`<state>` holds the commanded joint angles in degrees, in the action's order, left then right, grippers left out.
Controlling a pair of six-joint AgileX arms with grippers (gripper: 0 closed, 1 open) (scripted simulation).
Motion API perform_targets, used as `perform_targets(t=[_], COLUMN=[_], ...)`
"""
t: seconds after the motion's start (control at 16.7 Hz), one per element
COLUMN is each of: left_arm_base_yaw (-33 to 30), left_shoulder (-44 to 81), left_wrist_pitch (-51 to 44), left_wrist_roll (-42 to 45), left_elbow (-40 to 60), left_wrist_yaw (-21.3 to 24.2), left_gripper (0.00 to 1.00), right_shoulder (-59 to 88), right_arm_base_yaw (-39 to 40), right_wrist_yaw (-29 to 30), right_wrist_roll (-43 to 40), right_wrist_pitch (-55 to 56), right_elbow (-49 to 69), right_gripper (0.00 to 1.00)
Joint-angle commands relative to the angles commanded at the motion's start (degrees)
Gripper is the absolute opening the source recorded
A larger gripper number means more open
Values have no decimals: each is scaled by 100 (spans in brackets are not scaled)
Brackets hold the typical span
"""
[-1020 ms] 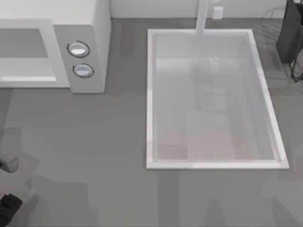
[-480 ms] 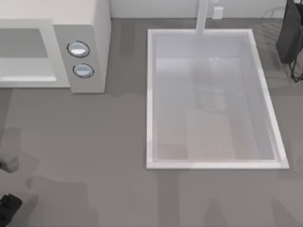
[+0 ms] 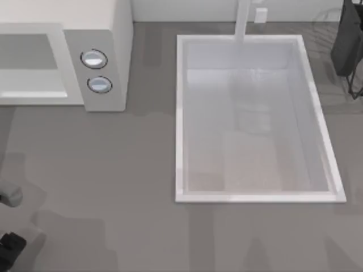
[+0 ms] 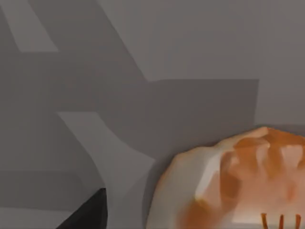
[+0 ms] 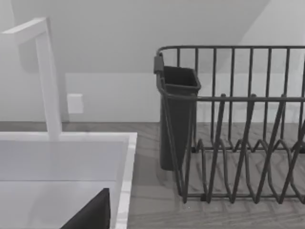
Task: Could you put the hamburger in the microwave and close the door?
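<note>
The hamburger point(image 4: 238, 186), a pale-tan bun with orange-red patches, lies on the grey counter very close under my left wrist camera. A dark part of my left gripper point(image 4: 90, 214) shows beside it, a gap away. In the top view my left arm point(image 3: 10, 246) sits at the table's front left edge. The off-white microwave point(image 3: 116, 51) stands at the back left, with two round knobs point(image 3: 93, 59) on its panel. Its front is open, a white frame around its grey inside. A dark part of my right gripper point(image 5: 90, 214) hangs above the sink's back right corner.
A large white sink point(image 3: 180, 113) with a white faucet point(image 3: 243, 20) takes up the table's middle and right. A dark wire dish rack point(image 5: 238, 133) with a dark cup holder point(image 5: 178, 114) stands at the back right. Bare grey counter lies between microwave and sink.
The grey part of my left arm at the top view's left edge has slipped slightly farther toward that edge. Nothing else has moved.
</note>
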<state>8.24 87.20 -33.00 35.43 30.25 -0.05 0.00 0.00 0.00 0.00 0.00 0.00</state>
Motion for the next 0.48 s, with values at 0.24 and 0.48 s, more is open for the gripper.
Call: perform_targets(t=[0.24, 0.48], left_arm_base_yaw=[0, 26], left_shoulder=[0, -490], left_wrist_pitch=[0, -810], left_wrist_roll=[0, 33], left_elbow=[0, 458], left_wrist_yaw=[0, 93], left_gripper=[0, 0], right_shoulder=[0, 0], right_arm_base_yaw=[0, 0], right_wrist_yaw=[0, 0], right_wrist_roll=[0, 0], right_wrist_pitch=[0, 0], right_elbow=[0, 0], right_gripper=[100, 100])
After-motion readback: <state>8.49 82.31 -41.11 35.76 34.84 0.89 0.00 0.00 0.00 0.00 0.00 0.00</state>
